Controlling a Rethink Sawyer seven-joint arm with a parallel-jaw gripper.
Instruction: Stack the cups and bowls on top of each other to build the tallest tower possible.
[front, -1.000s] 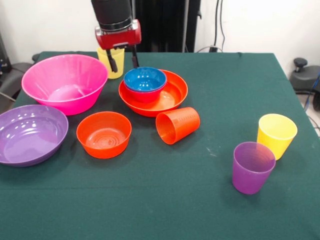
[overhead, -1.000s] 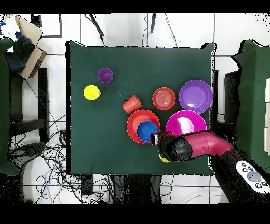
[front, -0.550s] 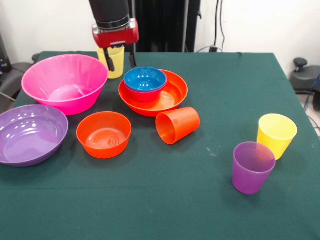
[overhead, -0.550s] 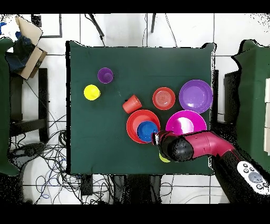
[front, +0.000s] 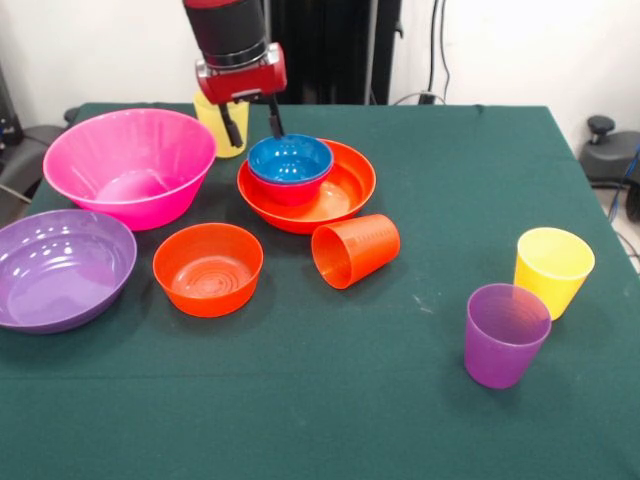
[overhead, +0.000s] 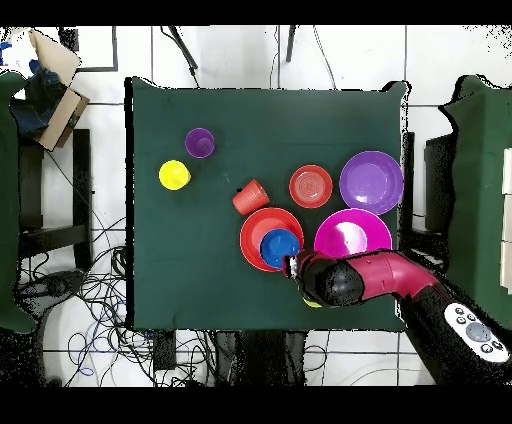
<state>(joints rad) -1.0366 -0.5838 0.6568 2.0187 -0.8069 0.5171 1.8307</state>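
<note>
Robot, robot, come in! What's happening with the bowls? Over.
End effector open, empty, hovering behind blue bowl. Blue, pink and orange bowls already stacked. Orange cup lying tipped over.

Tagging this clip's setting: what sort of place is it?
Probably a robotics lab: a table under green cloth set with plastic bowls and cups for the arm, loose cables across a tiled floor, and a cardboard box at one side.

On the green-clothed desk (front: 430, 180), a small blue plastic bowl (front: 290, 159) sits inside a wide orange plastic bowl (front: 345, 190); left of them stands the big pink plastic bowl (front: 130, 165), an orange plastic tumbler (front: 356, 250) lying on its side in front
</note>
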